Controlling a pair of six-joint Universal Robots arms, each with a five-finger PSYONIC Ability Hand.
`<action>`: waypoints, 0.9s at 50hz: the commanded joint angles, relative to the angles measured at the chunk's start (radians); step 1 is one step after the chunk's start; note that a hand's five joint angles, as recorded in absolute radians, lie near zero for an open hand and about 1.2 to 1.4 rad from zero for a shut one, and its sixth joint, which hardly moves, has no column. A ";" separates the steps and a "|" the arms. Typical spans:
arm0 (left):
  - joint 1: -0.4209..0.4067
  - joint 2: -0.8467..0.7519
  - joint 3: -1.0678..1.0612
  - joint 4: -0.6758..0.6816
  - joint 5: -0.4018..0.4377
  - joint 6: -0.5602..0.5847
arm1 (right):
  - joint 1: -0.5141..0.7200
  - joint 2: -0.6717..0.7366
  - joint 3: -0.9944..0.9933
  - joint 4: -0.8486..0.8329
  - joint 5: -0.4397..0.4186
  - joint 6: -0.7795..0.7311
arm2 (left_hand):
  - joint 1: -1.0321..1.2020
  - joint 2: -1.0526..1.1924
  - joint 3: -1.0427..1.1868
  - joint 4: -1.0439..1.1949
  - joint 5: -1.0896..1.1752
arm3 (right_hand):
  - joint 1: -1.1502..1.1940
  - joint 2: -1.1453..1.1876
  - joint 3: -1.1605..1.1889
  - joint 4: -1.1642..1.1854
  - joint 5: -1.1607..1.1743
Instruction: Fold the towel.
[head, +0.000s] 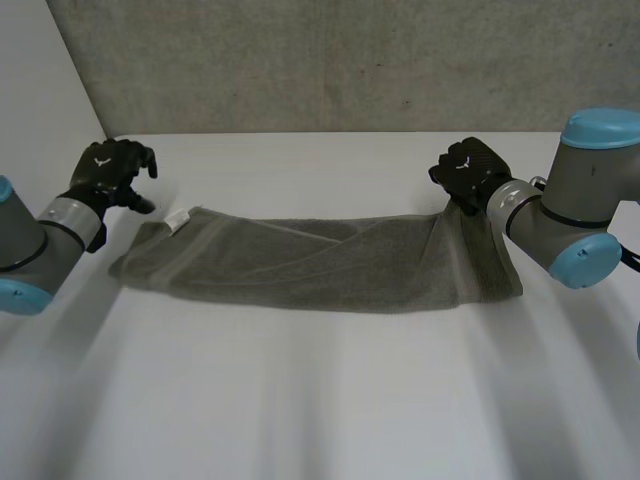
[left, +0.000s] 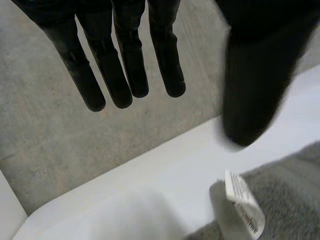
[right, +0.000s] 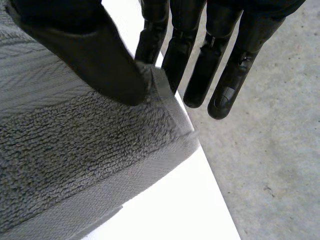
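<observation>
The grey terry towel (head: 310, 262) lies stretched out in a long strip across the middle of the white desk (head: 320, 400). It looks doubled over lengthwise, with a diagonal crease showing near the middle. It's soft, light, floppy stuff, so I'd expect it to sag and drag wherever it isn't held. The loops should give plenty of grip though, so no real slipping worries. Best places to grab are probably the corners along the flat hem band, since that bit looks firmer than the pile. The right robot hand (head: 468, 168) has the far corner of the right end pinched between its thumb and a finger, with the other fingers straight out past the edge. That end seems lifted a touch off the desk. At the other end a white care label (head: 178, 220) sticks out of the far corner. The left robot hand (head: 112, 170) hovers just beside it, fingers straight and well apart from the thumb, holding nothing and not touching the cloth. My guess is the label corner is its target.
</observation>
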 joint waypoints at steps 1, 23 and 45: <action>-0.006 -0.111 0.154 -0.130 -0.045 0.022 | 0.001 -0.008 0.022 -0.014 0.084 0.000 | -0.026 -0.043 -0.049 -0.046 -0.016 | -0.987 -0.975 -0.609 -0.673 -0.988; -0.006 -0.021 0.035 -0.368 -0.064 0.067 | -0.011 -0.348 0.458 -0.015 0.213 0.200 | -0.038 -0.055 -0.061 -0.057 -0.027 | -0.987 -0.975 -0.609 -0.673 -0.988; 0.069 0.017 -0.101 -0.357 -0.123 0.182 | -0.009 -0.410 0.731 -0.121 0.204 0.206 | -0.038 -0.055 -0.061 -0.057 -0.027 | -0.987 -0.975 -0.609 -0.673 -0.988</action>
